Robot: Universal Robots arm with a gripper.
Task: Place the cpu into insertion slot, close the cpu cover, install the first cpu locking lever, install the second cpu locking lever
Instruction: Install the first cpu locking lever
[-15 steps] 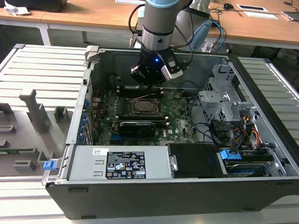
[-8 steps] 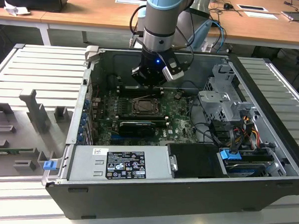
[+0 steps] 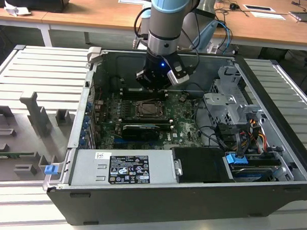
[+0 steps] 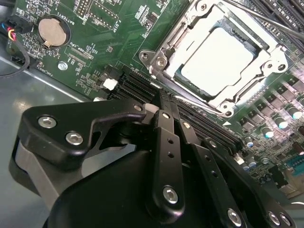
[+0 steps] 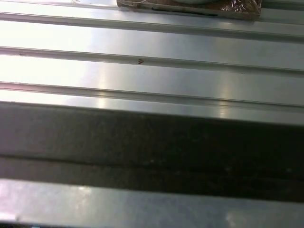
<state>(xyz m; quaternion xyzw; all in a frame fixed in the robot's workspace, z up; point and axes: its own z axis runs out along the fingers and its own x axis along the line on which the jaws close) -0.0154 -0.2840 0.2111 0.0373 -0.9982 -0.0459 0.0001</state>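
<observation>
Hovering inside the open black computer case (image 3: 273,166), the black gripper (image 4: 166,107) has its fingers pressed together on nothing, just short of the silvery square cpu (image 4: 216,59), which lies seated in the black-framed insertion slot (image 4: 259,45) at the second wrist view's upper right. The silver-grey metal cpu cover (image 4: 173,47) frames it, long black memory slots (image 4: 142,83) run between fingers and socket, and the green motherboard (image 4: 90,47) with its round coin battery (image 4: 49,31) fills the upper left. Ribbed grey metal panels (image 5: 152,71) cross the first wrist view, and in the exterior view the arm hides the fingertips.
</observation>
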